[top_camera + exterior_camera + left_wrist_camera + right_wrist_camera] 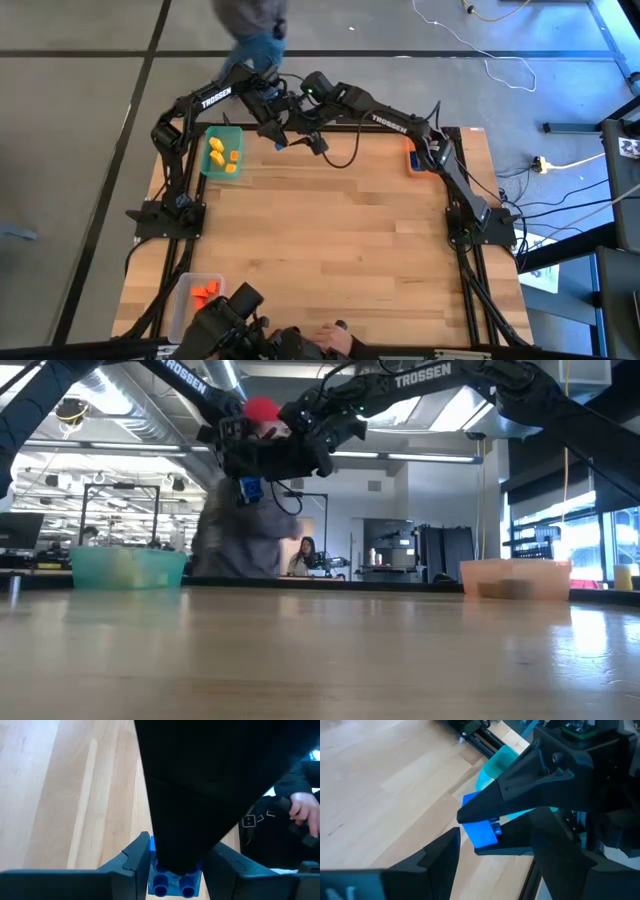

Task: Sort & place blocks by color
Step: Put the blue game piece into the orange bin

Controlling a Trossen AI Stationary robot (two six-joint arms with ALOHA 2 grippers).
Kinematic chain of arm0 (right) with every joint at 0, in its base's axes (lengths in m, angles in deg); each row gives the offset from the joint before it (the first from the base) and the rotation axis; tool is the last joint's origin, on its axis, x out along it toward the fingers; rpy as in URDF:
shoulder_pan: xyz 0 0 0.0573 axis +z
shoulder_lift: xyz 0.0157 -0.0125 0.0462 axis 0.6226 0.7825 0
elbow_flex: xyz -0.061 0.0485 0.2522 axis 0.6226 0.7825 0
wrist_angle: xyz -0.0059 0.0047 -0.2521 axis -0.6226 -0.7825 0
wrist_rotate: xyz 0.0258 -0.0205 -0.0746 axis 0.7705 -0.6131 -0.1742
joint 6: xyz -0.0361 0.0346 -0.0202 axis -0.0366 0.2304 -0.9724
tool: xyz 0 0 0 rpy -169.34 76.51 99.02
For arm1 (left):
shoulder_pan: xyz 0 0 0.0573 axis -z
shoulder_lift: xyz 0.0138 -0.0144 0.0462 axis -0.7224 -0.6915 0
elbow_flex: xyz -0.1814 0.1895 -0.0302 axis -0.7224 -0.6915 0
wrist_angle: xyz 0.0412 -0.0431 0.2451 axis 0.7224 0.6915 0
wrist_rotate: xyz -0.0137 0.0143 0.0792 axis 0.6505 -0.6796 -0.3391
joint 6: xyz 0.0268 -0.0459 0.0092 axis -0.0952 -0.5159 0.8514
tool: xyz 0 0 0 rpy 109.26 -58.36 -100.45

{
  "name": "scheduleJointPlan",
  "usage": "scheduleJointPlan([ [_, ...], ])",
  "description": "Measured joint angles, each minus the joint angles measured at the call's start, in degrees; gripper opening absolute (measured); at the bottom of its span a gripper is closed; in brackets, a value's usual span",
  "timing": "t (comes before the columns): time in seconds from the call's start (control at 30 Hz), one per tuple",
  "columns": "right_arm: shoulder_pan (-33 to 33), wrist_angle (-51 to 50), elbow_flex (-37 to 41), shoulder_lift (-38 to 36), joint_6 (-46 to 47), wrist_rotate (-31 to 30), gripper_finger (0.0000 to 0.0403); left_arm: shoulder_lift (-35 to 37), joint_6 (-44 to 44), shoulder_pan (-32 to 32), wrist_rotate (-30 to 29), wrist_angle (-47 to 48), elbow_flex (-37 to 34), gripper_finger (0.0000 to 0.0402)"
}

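Table [340, 230] centre open; arms crowd far edge.

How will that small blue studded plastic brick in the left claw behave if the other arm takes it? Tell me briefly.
The small blue studded plastic brick looks rigid, so it probably won't flex. Its faces look smooth and glossy, so it may slip in a shallow pinch. The left claw holds it above the wooden table; if dropped, its boxy shape likely won't roll.

Three bins [222, 152] — two grippers [280, 135], one blue block [481, 831]
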Motion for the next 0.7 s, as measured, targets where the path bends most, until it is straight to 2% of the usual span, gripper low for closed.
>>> scheduleJointPlan([
  [0.3, 0.17, 1.47, 0.09, 0.26, 1.19, 0.10, 0.0244, 0.16, -1.00, -0.05, -0.01, 1.07, 0.00, 0.0130],
  [0.47, 0.16, 1.48, 0.09, 0.28, 2.04, 2.83, 0.0244, 0.17, -0.92, -0.04, 0.60, 1.27, 0.00, 0.0130],
  [0.7, 0.35, 1.48, 0.09, 0.32, 2.20, 3.10, 0.0244, 0.17, -0.91, -0.02, 1.62, 1.88, 0.00, 0.0130],
])
